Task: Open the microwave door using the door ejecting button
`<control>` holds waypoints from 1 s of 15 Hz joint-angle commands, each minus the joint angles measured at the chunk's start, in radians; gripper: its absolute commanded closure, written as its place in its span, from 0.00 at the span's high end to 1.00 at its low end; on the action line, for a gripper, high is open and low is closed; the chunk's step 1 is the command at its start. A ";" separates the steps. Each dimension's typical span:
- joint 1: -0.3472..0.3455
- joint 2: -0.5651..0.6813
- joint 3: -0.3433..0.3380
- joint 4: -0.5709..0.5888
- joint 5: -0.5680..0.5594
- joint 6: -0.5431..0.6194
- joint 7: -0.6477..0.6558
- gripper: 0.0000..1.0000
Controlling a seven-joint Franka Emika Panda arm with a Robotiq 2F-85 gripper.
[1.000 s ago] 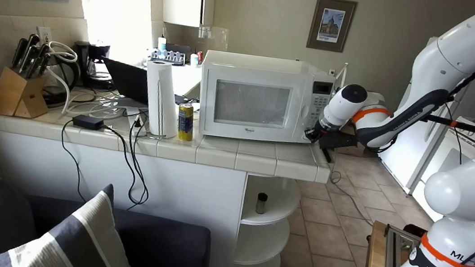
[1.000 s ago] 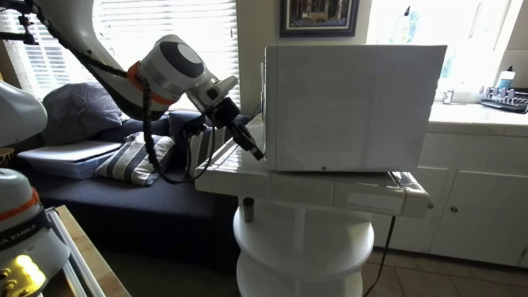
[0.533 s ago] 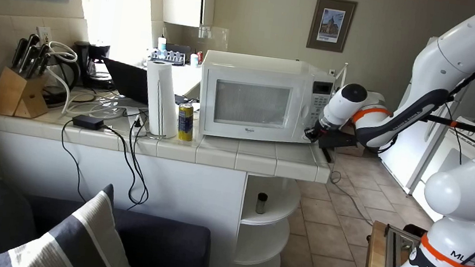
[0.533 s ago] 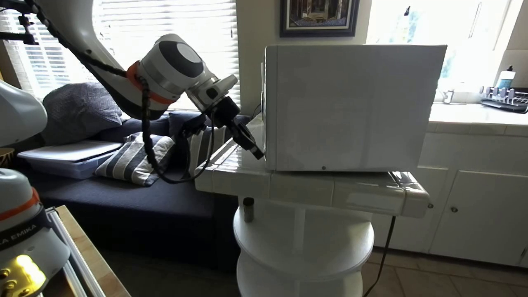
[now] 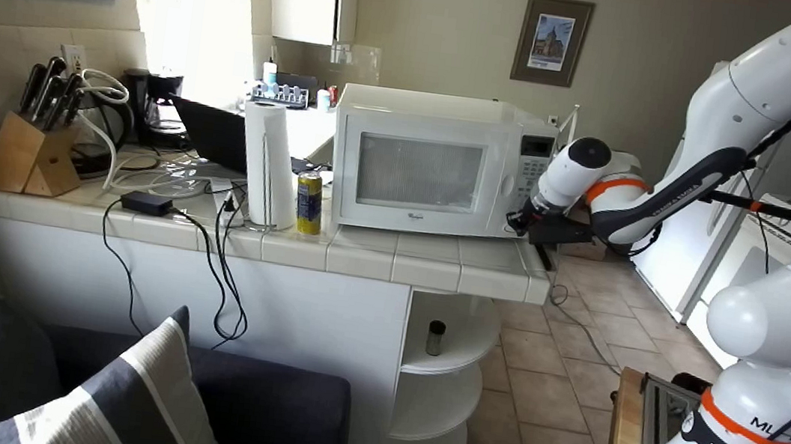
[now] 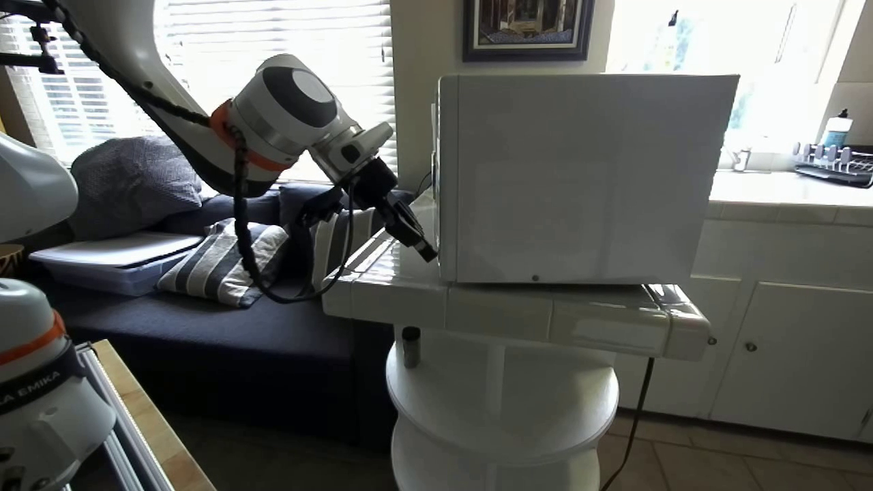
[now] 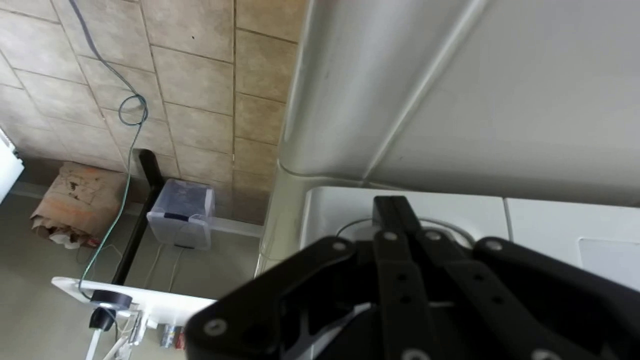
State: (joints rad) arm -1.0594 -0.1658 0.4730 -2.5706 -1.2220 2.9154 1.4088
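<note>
The white microwave (image 5: 440, 107) stands on the tiled counter; its side shows in an exterior view (image 6: 586, 177). The microwave door (image 5: 414, 220) is shut, flush with the front, and its edge shows in the wrist view (image 7: 555, 220). The round door button (image 7: 358, 230) sits low on the control strip, partly hidden behind my fingers. My gripper (image 7: 392, 205) is shut and empty, fingertips together in front of the button. In both exterior views the gripper (image 5: 516, 223) (image 6: 428, 254) points down at the lower front corner, at or very near the surface. I cannot tell whether it touches.
The counter (image 5: 427, 273) ends just beyond the microwave's control side. A yellow-blue can (image 5: 309, 202) and a paper towel roll (image 5: 268, 169) stand beside the microwave. A small jar (image 5: 435, 338) is on the shelf below. A sofa (image 6: 286, 341) lies before the counter.
My gripper and wrist have shifted up very slightly at the microwave's lower front. The yellow light on the robot base has gone out. The door has not moved.
</note>
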 commanded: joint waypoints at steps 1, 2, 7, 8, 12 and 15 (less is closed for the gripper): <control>0.005 -0.001 0.010 0.084 0.009 -0.008 0.027 0.00; 0.003 0.003 0.013 0.095 0.002 -0.014 0.035 0.00; -0.002 0.034 0.029 0.116 -0.030 -0.055 0.048 0.00; -0.004 0.039 0.032 0.117 -0.039 -0.062 0.052 0.00; -0.018 0.064 0.036 0.120 -0.106 -0.061 0.084 0.00; -0.030 0.076 0.031 0.123 -0.207 -0.041 0.153 0.00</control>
State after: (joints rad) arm -1.0606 -0.1576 0.4989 -2.5417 -1.3121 2.8637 1.4893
